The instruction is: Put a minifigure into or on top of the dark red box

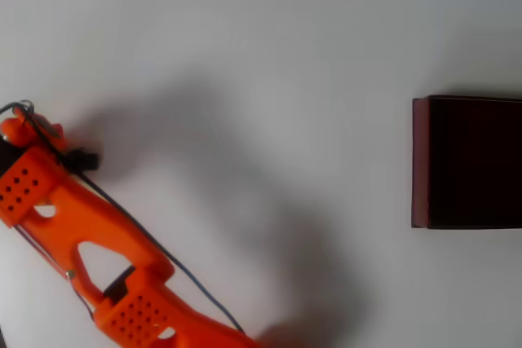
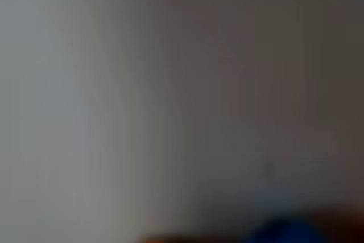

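Far to the left of the large rectangular dark red box point(image 1: 422, 160), with its maroon wall and near-black inside, the orange plastic robot arm point(image 1: 90, 242) is lying low across the white table point(image 1: 261, 38), and its gripper end point(image 1: 28, 124) is sitting at the left edge of the overhead view. From above I cannot tell whether the fingers are clenched or released; a black cable and the orange shell are covering them.

At the bottom edge of the badly blurred wrist view a bright blue smear point(image 2: 287, 233) is showing, which I take to be the round head of the tiny minifigure, very close under the camera. Whether it is already gripped or merely lying beside the fingers is not clear. The figure itself cannot be made out from above.

Judging from this, the step in hand is securing the figure before any carry. To do it well, the arm should be confirming a firm pinch on the dark body rather than the round head, which would likely slip. Then it should be lifting straight up and swinging right, well clear of the table, toward the box's open top.
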`<action>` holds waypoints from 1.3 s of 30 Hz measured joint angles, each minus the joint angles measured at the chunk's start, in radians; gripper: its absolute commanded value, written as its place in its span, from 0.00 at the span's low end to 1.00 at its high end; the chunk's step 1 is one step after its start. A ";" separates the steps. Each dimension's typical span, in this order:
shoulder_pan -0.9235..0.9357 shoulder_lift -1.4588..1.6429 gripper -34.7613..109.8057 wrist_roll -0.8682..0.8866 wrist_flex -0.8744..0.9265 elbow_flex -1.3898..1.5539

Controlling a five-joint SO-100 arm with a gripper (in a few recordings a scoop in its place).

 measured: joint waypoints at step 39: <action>0.021 0.192 0.24 0.000 0.000 0.232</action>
